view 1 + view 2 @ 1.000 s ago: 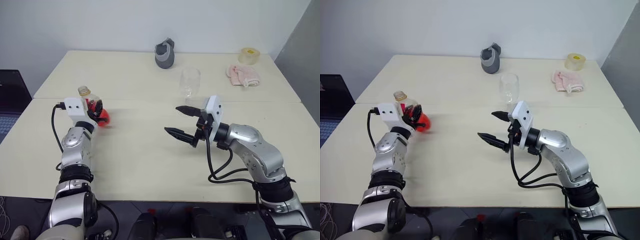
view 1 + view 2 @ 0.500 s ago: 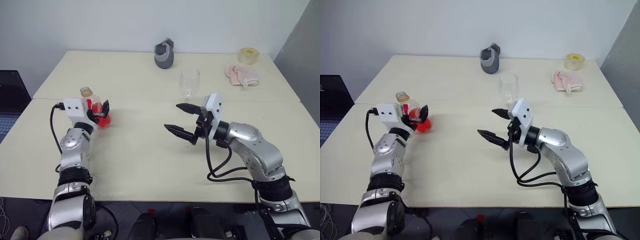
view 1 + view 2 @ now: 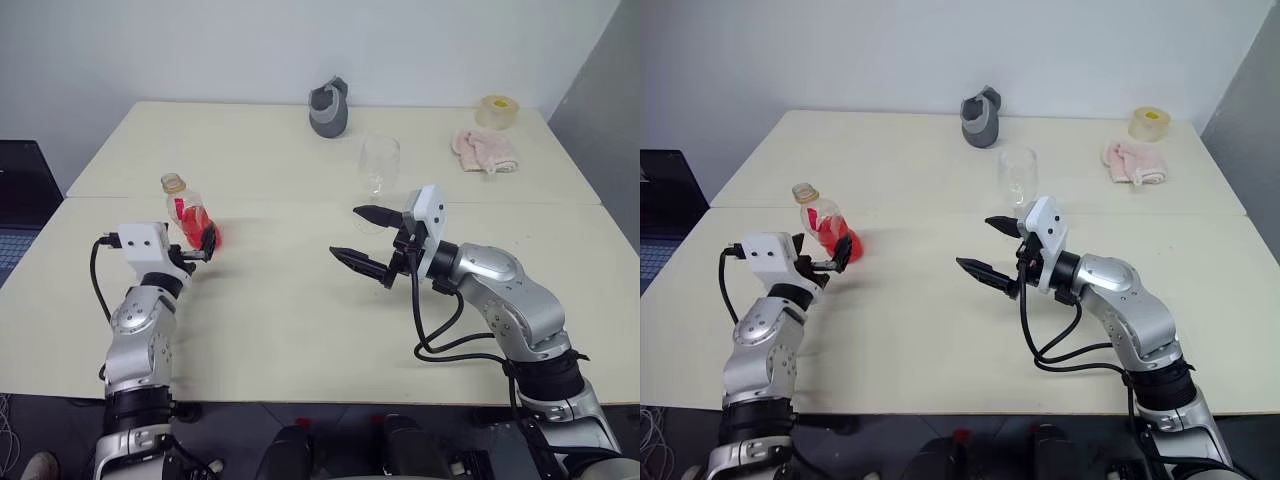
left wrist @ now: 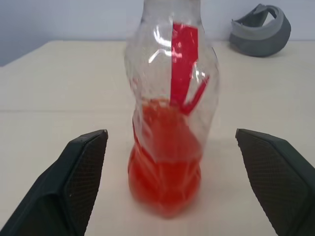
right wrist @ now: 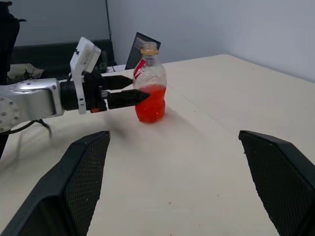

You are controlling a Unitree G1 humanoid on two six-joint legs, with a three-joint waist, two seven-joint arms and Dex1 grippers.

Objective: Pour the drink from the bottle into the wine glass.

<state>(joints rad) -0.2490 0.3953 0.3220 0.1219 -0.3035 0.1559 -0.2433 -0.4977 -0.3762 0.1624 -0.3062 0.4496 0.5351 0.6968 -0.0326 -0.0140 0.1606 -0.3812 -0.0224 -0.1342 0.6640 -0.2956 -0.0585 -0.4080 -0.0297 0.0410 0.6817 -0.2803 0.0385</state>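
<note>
The bottle (image 3: 190, 213) stands upright on the bench (image 3: 300, 300) toward its left side, with the red drink (image 4: 165, 179) filling its rounded lower part. The left wrist view adds detail: a red label strip runs down the clear upper body, and the two fingers (image 4: 81, 179) flank the bottle with bench showing on each side, so the left pincer (image 3: 203, 247) is released and apart from the bottle. The right wrist view shows the left arm reaching level toward the bottle, fingertips just beside it. From the head views, the wine glass (image 3: 379, 166) stands farther back, near the middle. The right pincer (image 3: 362, 236) hangs above the bench, spread wide, pointing left, holding nothing.
</note>
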